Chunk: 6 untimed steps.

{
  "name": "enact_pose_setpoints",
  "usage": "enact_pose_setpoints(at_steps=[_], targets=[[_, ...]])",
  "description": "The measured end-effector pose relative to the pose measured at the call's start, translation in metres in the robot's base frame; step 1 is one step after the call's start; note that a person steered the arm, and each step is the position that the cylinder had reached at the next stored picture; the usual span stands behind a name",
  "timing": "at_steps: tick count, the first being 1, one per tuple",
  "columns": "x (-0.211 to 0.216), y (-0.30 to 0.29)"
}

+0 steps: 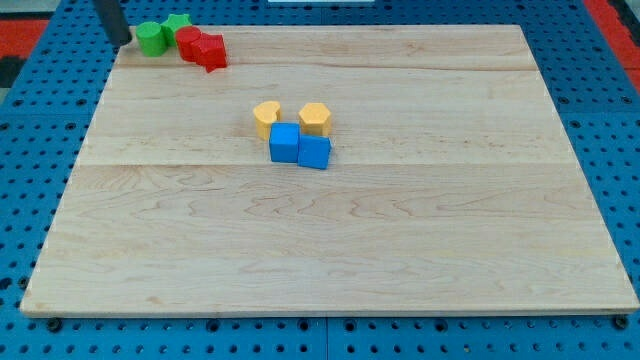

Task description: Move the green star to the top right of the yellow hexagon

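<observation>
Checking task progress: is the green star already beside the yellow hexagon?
No, the green star sits at the view's top left, far from the yellow hexagon.

All I see of my arm is a plain, dark grey rod, smooth and unmarked (upper part cropped), ending at my tip (124,42).

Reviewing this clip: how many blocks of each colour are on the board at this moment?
Green: 2, a green block and another green block behind it
Red: 2, red blocks and
Yellow: 2, yellow blocks and
Blue: 2, blue blocks and
Total: 8
My tip sits just left of the green pair.
</observation>
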<state>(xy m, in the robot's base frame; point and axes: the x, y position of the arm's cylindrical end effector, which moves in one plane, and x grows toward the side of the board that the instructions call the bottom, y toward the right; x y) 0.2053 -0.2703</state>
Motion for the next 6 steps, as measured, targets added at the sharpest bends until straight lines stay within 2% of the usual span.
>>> enact_pose_setpoints(at_steps=[1, 3, 5, 6], targets=[[-0.013, 0.011], [-0.006, 0.146], [0.021, 0.186], [0.033, 0.254]])
